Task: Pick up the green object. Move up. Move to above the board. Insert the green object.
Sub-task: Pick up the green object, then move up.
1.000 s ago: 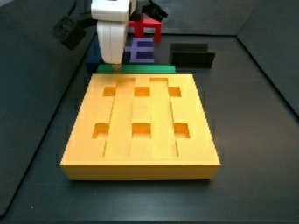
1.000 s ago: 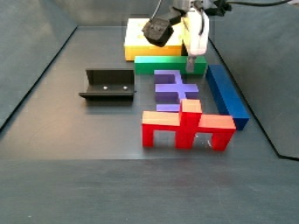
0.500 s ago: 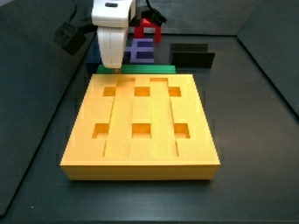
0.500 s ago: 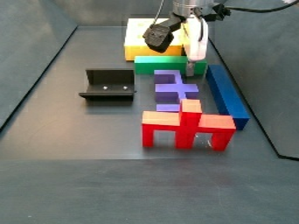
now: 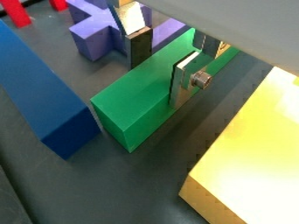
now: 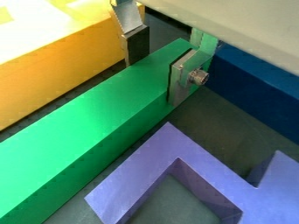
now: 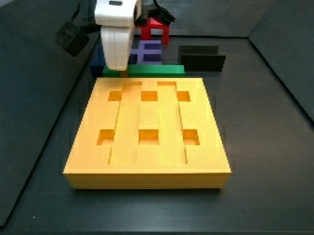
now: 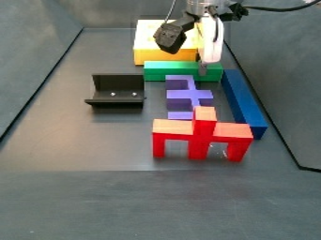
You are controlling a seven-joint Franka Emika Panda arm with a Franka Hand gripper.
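**Wrist views: tool astride green bar, jaws closed on it**

Side views give the layout, largest item first. The board [image 7: 150,131] lies flat on the dark surface [image 8: 75,178] and fills most of one side view, six square holes showing. In that view the green object [image 7: 156,70] lies at the board's 12 o'clock edge, crosswise and close alongside; whether the two touch cannot be told. A blue bar [image 8: 243,100] runs lengthwise past one end of the green bar. A red block [image 8: 201,137] stands nearest the other side camera, a purple block [image 8: 189,96] between it and the green bar. The fixture [image 8: 113,92] sits at the purple block's 9 o'clock, well apart.

The tool [image 6: 158,54] is down at the green bar, near the end by the blue bar. Both wrist views show one silver finger [image 5: 187,74] against one long face and the other finger [image 6: 129,39] on the opposite side. Plates are closed on the bar, straddling it, so I judge the bar gripped.

Judgement for the step in hand: stay closed squarely on the two long faces, pads flat and low enough for full contact. The grip is off-centre along the length, so the far end may droop on lifting; keep the squeeze while rising. Lift straight up, since the board and the blue bar are close.
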